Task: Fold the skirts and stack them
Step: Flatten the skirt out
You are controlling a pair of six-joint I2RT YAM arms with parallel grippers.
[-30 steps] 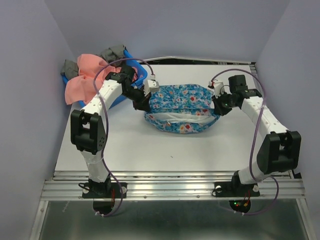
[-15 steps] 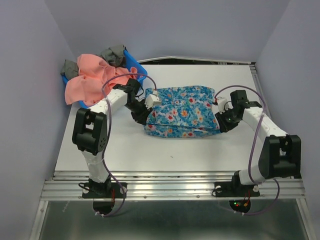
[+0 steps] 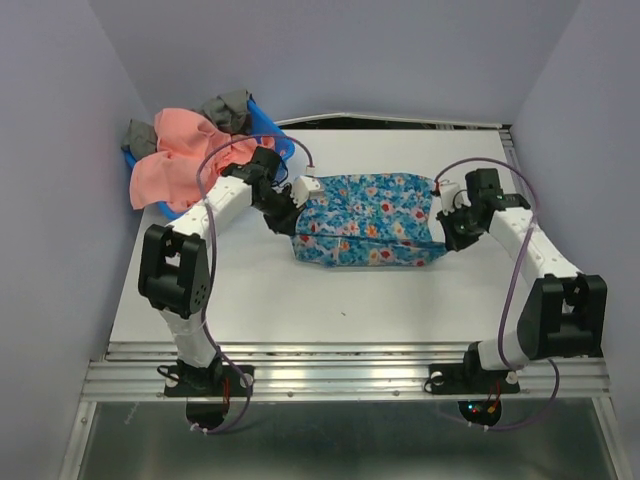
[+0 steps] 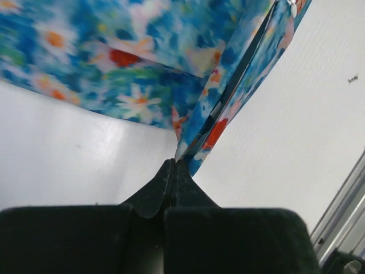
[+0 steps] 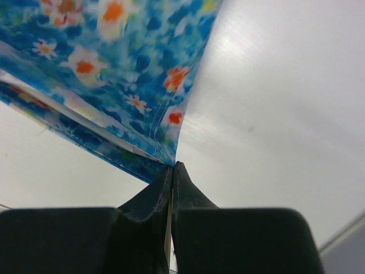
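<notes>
The left end effector (image 4: 174, 166) and right end effector (image 5: 172, 169) each pinch the half-folded blue flowered cloth skirt (image 3: 370, 218); the salmon-pink pleated skirt (image 3: 172, 160) is not yet folded.

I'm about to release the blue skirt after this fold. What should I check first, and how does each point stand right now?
1. Left gripper shut on the blue skirt: ok, it pinches the cloth's edge.
2. Right gripper shut on the skirt's corner: ok.
3. Skirt spread between the two grippers on the table without bunching: ok in the top view.
4. Edges of the folded layers matched: cannot tell, a lower layer peeks out along the near side.
5. Pink skirt kept apart from the fold: ok, it is draped over the basket at the back left.
</notes>
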